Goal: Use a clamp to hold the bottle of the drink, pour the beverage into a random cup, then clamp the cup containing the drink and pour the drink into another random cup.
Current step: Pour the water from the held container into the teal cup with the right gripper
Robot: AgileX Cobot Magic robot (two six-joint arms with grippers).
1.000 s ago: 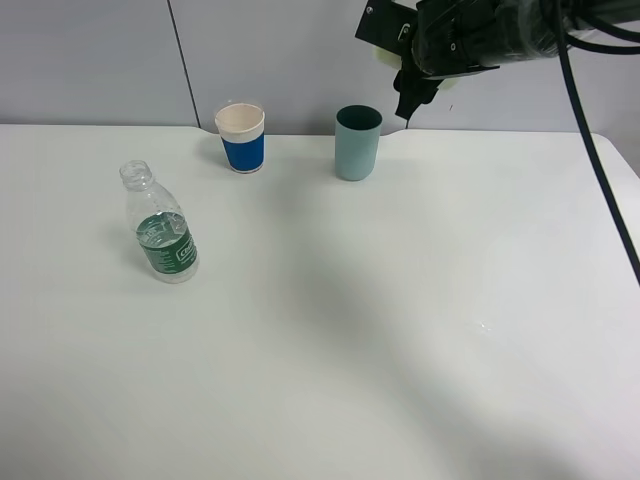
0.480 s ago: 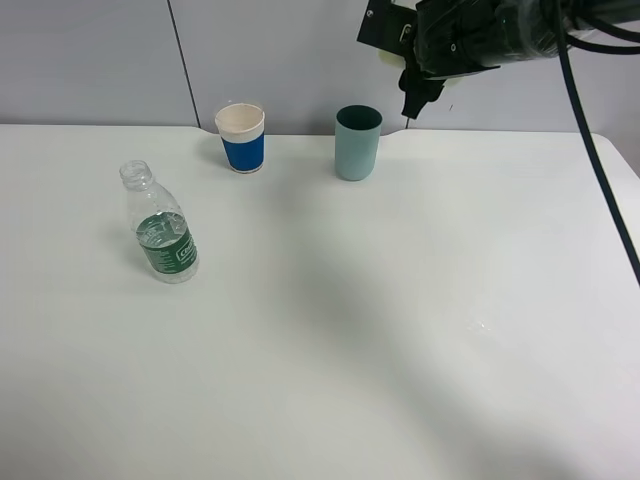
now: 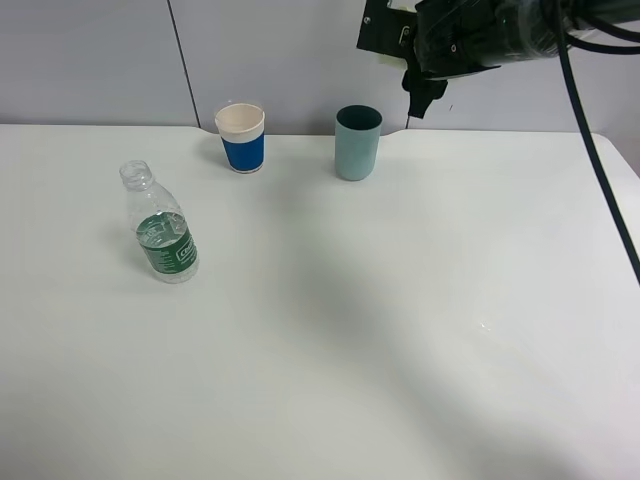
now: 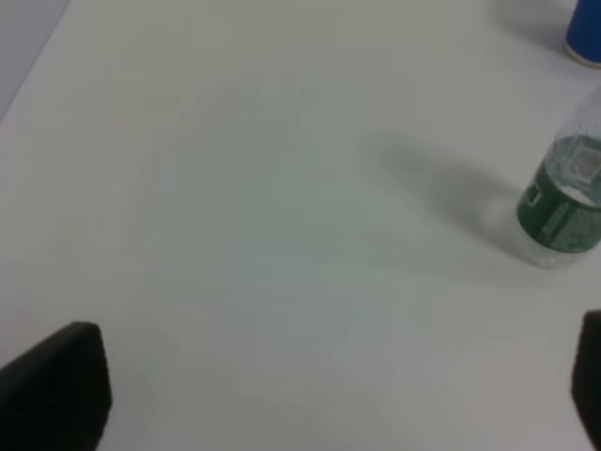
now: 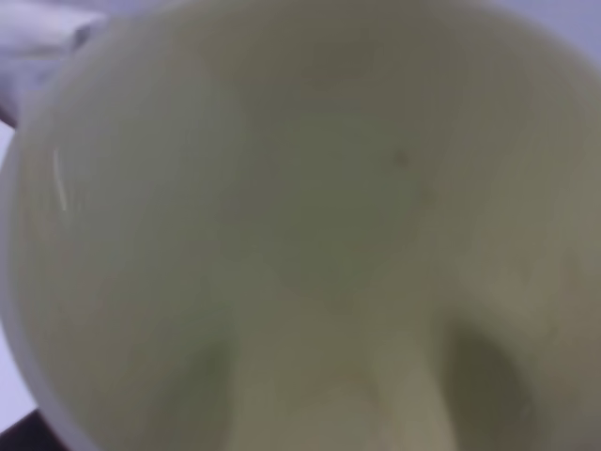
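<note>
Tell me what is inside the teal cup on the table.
Only the dark inner wall of the teal cup shows. Its front wall covers the bottom, so liquid cannot be judged.

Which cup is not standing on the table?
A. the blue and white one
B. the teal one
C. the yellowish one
C: the yellowish cup fills the right wrist view, held up by the raised arm, while only the blue and white cup and the teal cup stand on the table.

Bottle point(image 3: 160, 225) stands front left on the worktop point(image 3: 400, 330). Paper cup point(image 3: 241, 138) behind and right of it; tumbler point(image 3: 357, 143) right of that. Second tumbler point(image 5: 300, 225) held aloft in right pincer point(image 3: 420, 95).
</note>
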